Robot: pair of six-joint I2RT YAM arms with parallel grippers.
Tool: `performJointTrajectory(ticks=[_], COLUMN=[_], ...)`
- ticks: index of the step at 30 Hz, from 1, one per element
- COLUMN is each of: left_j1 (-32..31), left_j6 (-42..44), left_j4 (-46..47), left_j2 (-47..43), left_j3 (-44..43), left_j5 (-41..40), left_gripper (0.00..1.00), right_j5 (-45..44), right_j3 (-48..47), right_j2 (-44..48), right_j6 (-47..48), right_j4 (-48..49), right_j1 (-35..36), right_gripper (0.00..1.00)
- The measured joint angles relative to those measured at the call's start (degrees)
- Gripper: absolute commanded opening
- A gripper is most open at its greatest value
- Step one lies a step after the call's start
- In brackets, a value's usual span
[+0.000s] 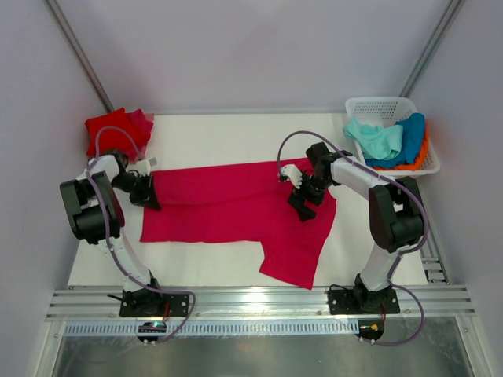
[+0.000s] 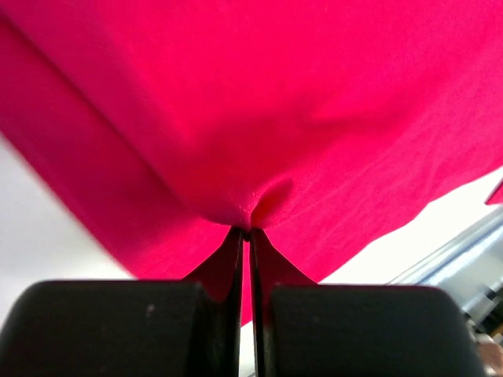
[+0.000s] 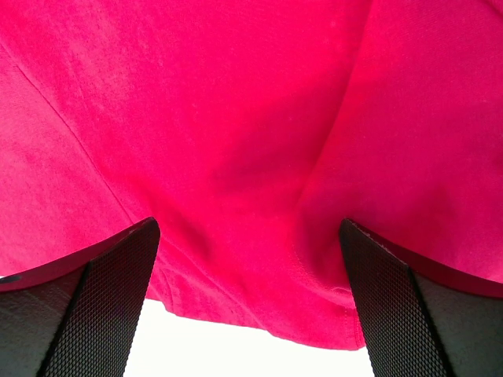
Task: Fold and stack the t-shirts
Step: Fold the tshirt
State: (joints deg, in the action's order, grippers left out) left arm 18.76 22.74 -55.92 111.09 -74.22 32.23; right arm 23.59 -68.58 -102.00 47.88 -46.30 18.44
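Being pinched between the closed fingers of the left gripper (image 2: 246,233) is a small peak at the left edge of the crimson-pink t-shirt (image 1: 228,208); the fingertips are being masked by bunched cloth. The right gripper (image 3: 247,236) is being held wide apart over the shirt's right side, gripping nothing; contact cannot be told. The shirt is being seen spread on the table (image 1: 204,133), creased, one flap reaching toward the near edge. In the basket (image 1: 385,104), an orange t-shirt (image 1: 423,159) is being mostly hidden by a blue t-shirt (image 1: 410,135) and a mint-green t-shirt (image 1: 376,140).

Overhead view; wrist close-ups on shared t-shirt (image 1: 236,208)
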Motion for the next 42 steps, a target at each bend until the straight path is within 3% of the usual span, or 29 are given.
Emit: performJointTrajectory(ticks=[11,30,42], left_j1=[0.68,1.64,1.64], left_j6=[0.22,0.2,-0.02], left_j4=[-0.26,0.55,0.9], left_j2=[-2.95,-3.74,-3.69], left_j3=[-8.9,-8.66,-8.87], left_j5=[-4.5,-3.69,-1.9], left_gripper=[0.0,0.0,0.0], right_j5=[-0.2,-0.9,4.02], right_j3=[-0.04,-0.31,-2.56], right_j2=[-0.7,-1.27,-2.32], right_j6=[0.0,-2.38,0.52], right_j4=[-0.02,1.33,-4.02], right_j1=[0.0,0.11,1.7], right_gripper=[0.99,0.99,0.99])
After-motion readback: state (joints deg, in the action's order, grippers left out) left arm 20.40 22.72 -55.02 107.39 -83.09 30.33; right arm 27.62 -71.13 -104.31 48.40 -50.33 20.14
